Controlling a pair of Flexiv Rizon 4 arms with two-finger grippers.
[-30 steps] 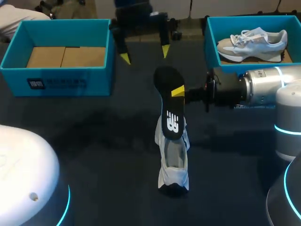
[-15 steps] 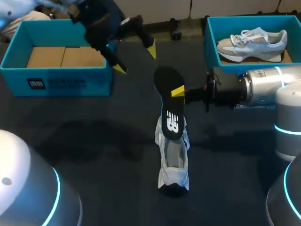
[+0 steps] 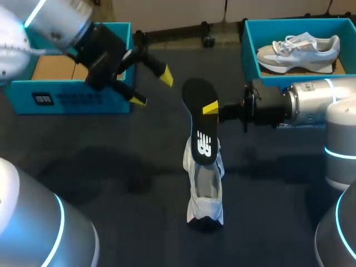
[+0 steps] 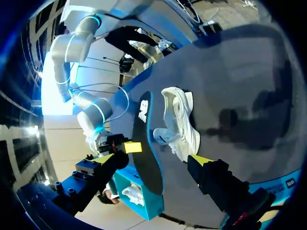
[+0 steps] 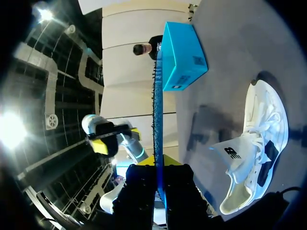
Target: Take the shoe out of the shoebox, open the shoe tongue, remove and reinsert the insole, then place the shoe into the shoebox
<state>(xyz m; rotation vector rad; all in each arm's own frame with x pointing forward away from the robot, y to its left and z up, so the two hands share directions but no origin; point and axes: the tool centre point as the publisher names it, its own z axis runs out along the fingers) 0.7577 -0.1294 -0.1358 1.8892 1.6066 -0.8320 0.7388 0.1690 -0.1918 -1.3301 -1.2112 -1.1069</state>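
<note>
Dark surface [image 3: 111,167] stretching wide here. At its far left, a blue left box [image 3: 72,99] with cardboard [image 3: 53,69] on its floor. At the far right, a blue right box [image 3: 250,53] with a grey-white spare shoe [image 3: 300,50] sitting in it. The shoe [image 3: 204,192] is out in the middle of the surface, well apart from both boxes. The black insole [image 3: 200,122] stands upright above it, with the right jaws pinching its upper part. The left jaws are spread and empty, hanging just in front of the left box.
</note>
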